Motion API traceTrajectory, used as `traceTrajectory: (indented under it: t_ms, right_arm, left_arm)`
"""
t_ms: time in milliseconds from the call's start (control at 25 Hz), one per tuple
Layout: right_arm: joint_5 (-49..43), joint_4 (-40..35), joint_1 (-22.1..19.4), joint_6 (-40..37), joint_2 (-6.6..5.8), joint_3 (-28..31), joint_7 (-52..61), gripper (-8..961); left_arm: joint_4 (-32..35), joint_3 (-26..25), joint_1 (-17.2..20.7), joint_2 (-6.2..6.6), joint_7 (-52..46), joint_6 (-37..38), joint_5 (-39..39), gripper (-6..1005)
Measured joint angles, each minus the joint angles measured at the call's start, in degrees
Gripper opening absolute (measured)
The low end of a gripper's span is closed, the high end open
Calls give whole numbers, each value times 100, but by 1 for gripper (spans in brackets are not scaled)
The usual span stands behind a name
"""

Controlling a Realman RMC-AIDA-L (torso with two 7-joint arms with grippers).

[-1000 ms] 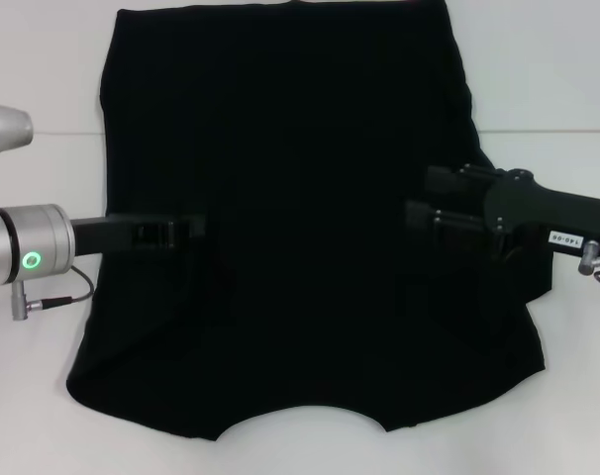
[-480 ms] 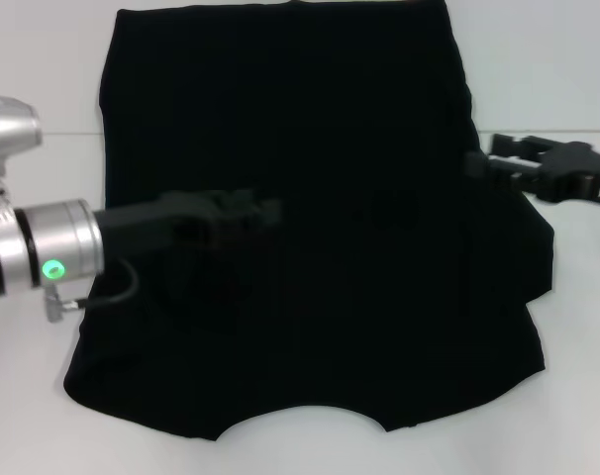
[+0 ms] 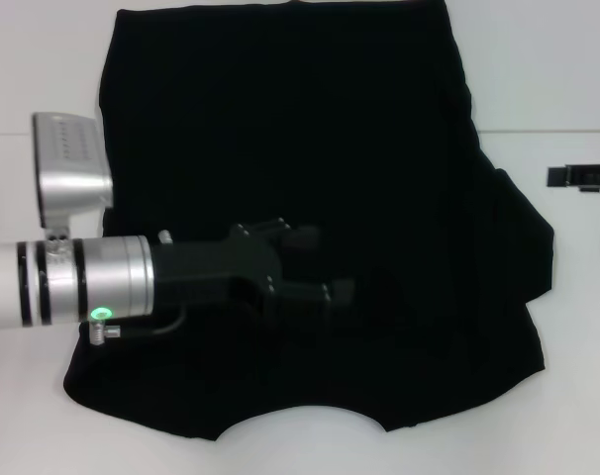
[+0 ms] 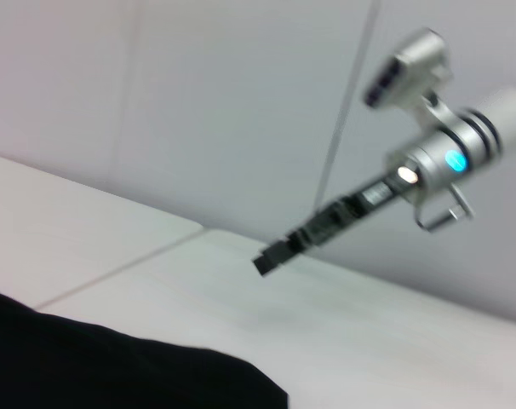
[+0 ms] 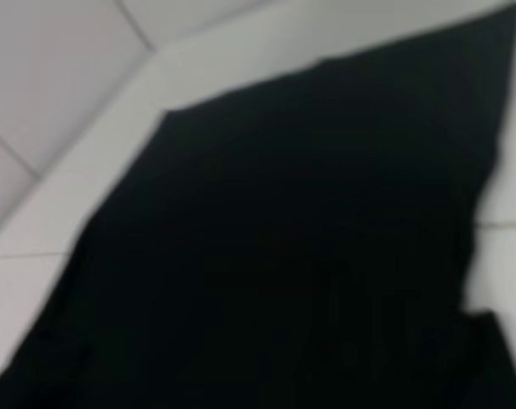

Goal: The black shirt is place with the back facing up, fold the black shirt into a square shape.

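From my remote seat, I see at the far left of the head view my left arm, a silver metal cylinder with a small green light, reaching inward over the cloth. Its black left gripper (image 3: 326,264) hovers over the lower middle of the large, soft, plain black fabric T-shirt (image 3: 300,148), its two fingers (image 3: 302,238) spread apart with nothing between them; black on black, I cannot tell whether they touch the fabric. The shirt lies flat on the white, smooth table (image 3: 43,69), filling most of the middle, its far edge cut off at the top of the view and its curved neckline nearest me. No print shows. Its right side bunches into a soft fold near the right edge. Farther right, only the dark tip of the right gripper (image 3: 580,177) shows, clear of the shirt and above bare table, cut off by the frame. In the left wrist view the right gripper (image 4: 273,258) appears as a slim dark bar on a silver arm, blurred, so I cannot tell how its fingers stand. The right wrist view shows only blurred shirt (image 5: 301,256) on pale table.
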Motion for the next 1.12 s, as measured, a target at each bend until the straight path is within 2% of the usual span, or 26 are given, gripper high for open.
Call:
traceTrajectory:
  t_ms: [120, 280, 840, 960, 1120]
  right_arm:
    - [-434, -97, 24, 80, -11, -1, 490, 654]
    - [-853, -47, 71, 134, -2, 0, 934, 647]
    - [-1191, 891, 293, 726, 105, -280, 986, 626]
    - [-1194, 972, 327, 909, 166, -451, 1014, 621]
    - [-1196, 974, 350, 951, 183, -507, 1022, 615]
  left_arm:
    - [36, 278, 23, -35, 241, -33, 11, 958]
    - [44, 543, 27, -48, 518, -41, 31, 963]
    - [44, 564, 35, -50, 884, -115, 32, 954]
    - [44, 565, 35, -49, 914, -116, 31, 952]
    - [44, 556, 34, -49, 919, -117, 30, 949]
